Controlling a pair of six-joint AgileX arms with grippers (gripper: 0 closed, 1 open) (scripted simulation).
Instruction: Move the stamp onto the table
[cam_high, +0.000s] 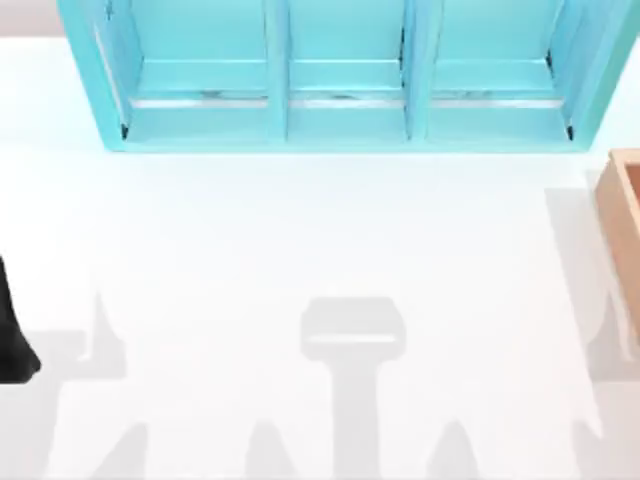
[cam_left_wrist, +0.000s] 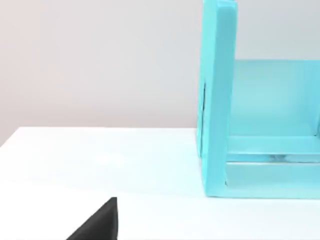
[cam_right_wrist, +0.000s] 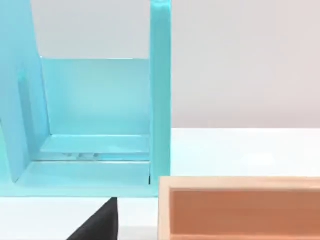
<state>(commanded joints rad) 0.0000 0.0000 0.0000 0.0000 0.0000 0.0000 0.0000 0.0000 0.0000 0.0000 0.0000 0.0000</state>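
Progress: none evident — stamp not made out on tabletop, in shelf unit or in visible corner of wooden box; its place cannot be told; whole job left, judging by this. Left arm parked at tabletop's left edge. Hand state, either side: cannot tell. Count — one turquoise shelf unit with three compartments, one tan box at right edge, one tabletop
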